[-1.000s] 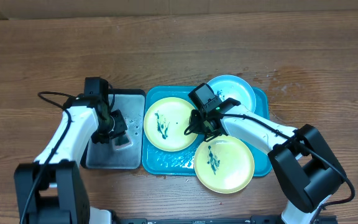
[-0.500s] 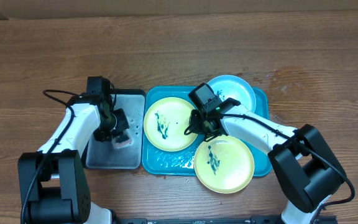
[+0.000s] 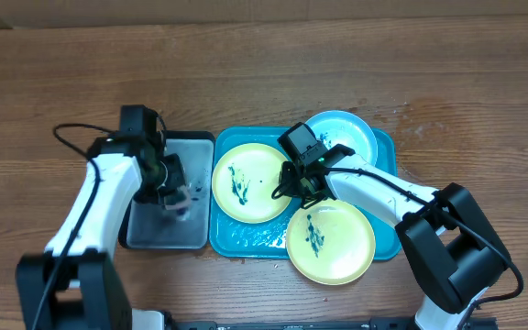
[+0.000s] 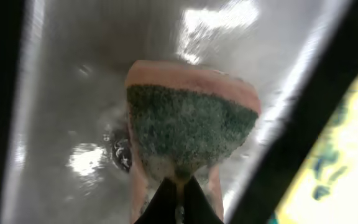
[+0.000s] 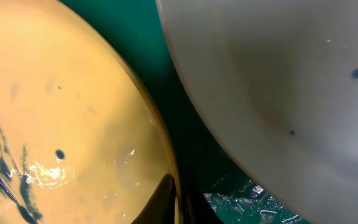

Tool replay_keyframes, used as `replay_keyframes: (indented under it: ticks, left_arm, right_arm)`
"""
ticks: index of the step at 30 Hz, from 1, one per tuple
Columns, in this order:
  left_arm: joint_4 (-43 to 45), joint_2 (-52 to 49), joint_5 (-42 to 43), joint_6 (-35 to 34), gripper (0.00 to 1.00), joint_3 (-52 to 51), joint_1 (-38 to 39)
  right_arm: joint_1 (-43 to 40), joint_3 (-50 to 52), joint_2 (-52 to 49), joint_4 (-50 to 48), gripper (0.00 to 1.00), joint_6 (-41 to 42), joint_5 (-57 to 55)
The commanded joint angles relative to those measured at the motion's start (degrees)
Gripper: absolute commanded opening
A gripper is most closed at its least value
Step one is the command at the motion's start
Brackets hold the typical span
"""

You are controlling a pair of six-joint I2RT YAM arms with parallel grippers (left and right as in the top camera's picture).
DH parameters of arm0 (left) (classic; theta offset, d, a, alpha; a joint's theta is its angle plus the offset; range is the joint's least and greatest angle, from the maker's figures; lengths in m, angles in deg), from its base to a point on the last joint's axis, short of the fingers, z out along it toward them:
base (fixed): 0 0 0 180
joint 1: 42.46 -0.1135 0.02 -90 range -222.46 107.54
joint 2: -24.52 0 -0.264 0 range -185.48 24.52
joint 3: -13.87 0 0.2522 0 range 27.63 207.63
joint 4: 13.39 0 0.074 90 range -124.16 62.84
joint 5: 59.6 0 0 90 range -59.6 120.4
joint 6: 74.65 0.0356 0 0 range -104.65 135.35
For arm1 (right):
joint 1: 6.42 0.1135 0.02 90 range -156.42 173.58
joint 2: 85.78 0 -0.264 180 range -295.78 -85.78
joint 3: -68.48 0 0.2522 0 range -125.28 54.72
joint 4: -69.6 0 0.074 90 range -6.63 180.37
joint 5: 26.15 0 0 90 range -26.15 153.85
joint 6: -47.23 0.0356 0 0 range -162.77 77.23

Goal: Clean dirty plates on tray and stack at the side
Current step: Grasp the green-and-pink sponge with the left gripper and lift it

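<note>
Left gripper (image 4: 178, 186) clamped on the sponge (image 4: 191, 124) above the grey tray (image 3: 145, 234), ready for wiping; right gripper (image 5: 182, 194) closed, seemingly pinching the smeared yellow-green plate (image 3: 246, 183) by its rim, steadying it on the turquoise tray (image 3: 246, 244)

Overhead: even, soft light, left arm motion-blurred. Left wrist view: sponge (image 4: 191, 118) blurred, glare on the grey tray (image 4: 73, 74). Right wrist view: soft focus, glint on the yellow plate (image 5: 73, 112).
</note>
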Motion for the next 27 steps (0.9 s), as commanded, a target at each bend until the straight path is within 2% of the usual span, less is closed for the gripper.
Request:
replay_keyframes:
  ticks: [1, 10, 22, 27]
  left_arm:
    - [-1.6, 4.3, -0.3, 2.0, 0.04, 2.0, 0.4]
    - [-1.2, 0.7, -1.6, 2.0, 0.04, 1.9, 0.4]
    - [3.0, -15.1, -1.4, 1.7, 0.04, 1.8, 0.7]
    - [4.3, -13.6, -1.4, 1.7, 0.04, 1.9, 0.7]
  right_arm:
    - [0.3, 0.7, 0.6, -0.2, 0.06, -0.3, 0.4]
    - [0.3, 0.7, 0.6, 0.0, 0.06, -0.3, 0.4]
    - [0.3, 0.7, 0.6, -0.2, 0.06, -0.3, 0.4]
    - [0.3, 0.7, 0.6, -0.2, 0.06, -0.3, 0.4]
